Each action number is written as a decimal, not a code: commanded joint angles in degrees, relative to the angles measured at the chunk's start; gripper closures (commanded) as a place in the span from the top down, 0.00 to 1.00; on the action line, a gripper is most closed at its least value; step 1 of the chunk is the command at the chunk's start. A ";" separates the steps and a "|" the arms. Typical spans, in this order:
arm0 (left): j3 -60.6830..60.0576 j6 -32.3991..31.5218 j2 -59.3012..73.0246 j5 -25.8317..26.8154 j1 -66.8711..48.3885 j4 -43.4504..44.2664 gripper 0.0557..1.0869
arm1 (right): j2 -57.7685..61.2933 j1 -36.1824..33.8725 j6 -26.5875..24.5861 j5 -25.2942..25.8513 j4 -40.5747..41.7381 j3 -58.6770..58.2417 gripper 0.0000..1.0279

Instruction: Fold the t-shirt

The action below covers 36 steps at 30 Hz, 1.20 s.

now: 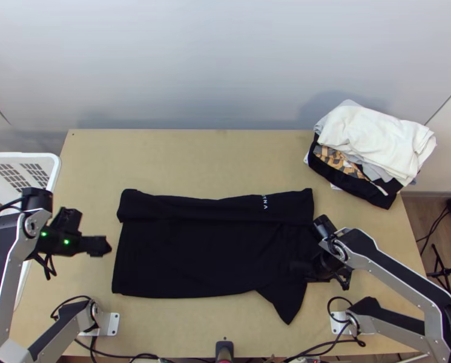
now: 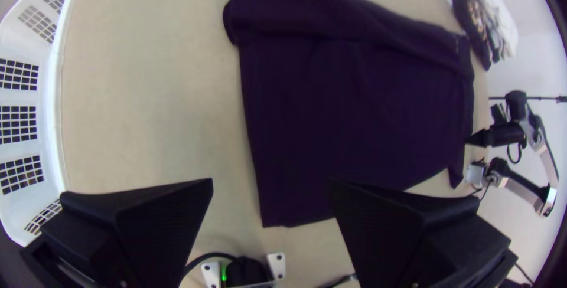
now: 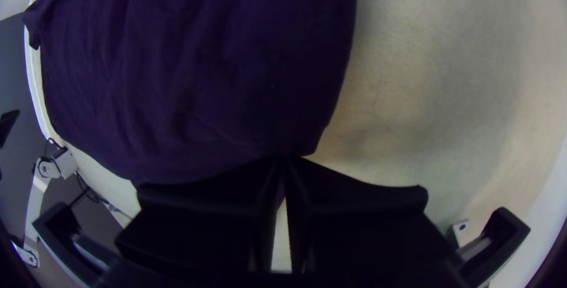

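While holding left end effector [image 2: 271, 183] open beside hem [image 1: 118, 260], gripping black t-shirt [image 1: 195, 254] near sleeve [image 1: 287, 299] with closed right end effector [image 3: 284, 159], presumably for folding that side inward.

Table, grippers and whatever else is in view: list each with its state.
Black t-shirt: far side folded over, one sleeve jutting nearward
Left gripper: jaws open, holding nothing
Right gripper: jaws shut on the t-shirt's edge
Clothes pile: stacked, white garment topmost
White basket: standing at the table's left
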 commanded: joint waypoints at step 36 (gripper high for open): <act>-18.04 9.32 18.10 -9.80 -23.05 11.02 0.20 | 1.13 -1.29 -0.22 1.97 1.44 0.94 0.03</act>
